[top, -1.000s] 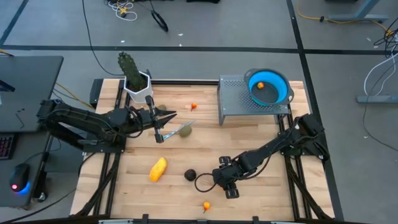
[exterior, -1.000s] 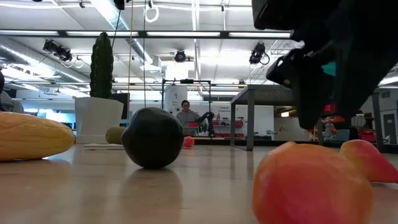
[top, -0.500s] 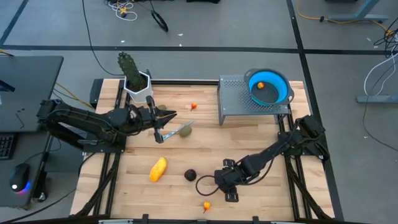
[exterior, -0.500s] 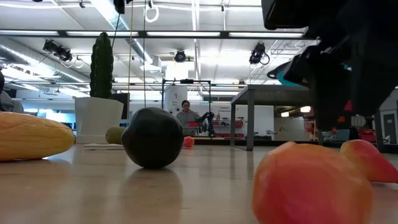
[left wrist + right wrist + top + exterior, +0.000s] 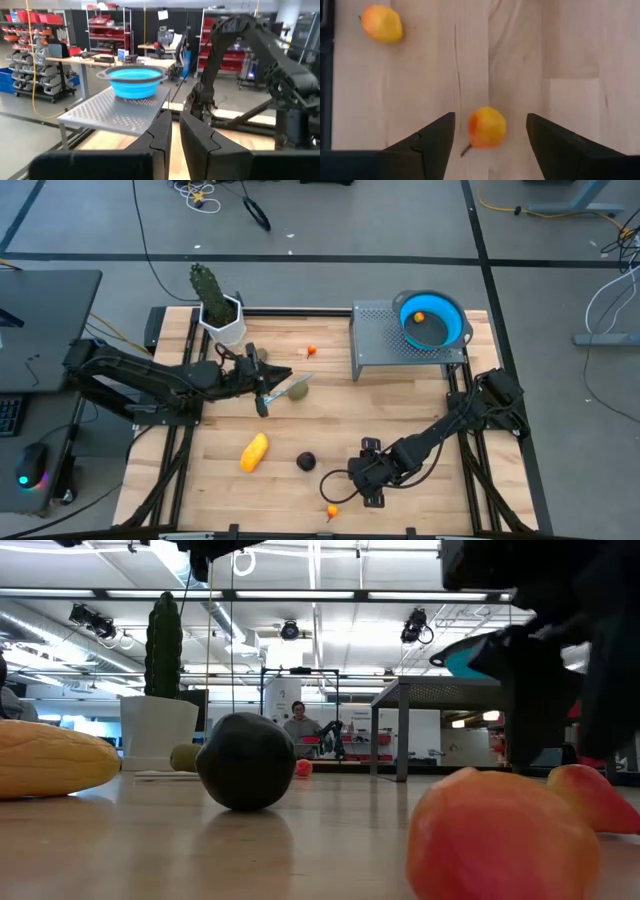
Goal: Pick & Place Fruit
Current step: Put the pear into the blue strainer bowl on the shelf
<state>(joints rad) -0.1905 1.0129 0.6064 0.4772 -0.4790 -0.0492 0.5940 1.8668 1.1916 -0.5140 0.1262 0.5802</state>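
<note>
My right gripper point(image 5: 490, 117) points down near the table's front edge, open. A small orange fruit point(image 5: 486, 127) lies on the wood between its fingers, clear of both. Another orange fruit point(image 5: 381, 23) lies close by. In the high view this gripper point(image 5: 362, 475) stands just beyond an orange fruit point(image 5: 331, 509). The dark round fruit point(image 5: 306, 462) and the yellow fruit point(image 5: 254, 451) lie to its left. My left gripper point(image 5: 280, 372) is shut and points level above an olive-green fruit point(image 5: 298, 391); nothing shows between its fingers point(image 5: 162, 131).
A silver-bladed knife point(image 5: 292, 385) lies beside the olive fruit. A blue bowl point(image 5: 432, 320) holding an orange fruit point(image 5: 419, 317) sits on a perforated metal stand point(image 5: 380, 345) at the far right. A cactus in a white pot point(image 5: 218, 310) stands far left. One small orange fruit point(image 5: 312, 351) lies mid-table.
My right gripper has moved slightly toward the table's near edge. My left gripper has shifted a little toward the right and rolled about its own axis. No fruit has moved.
</note>
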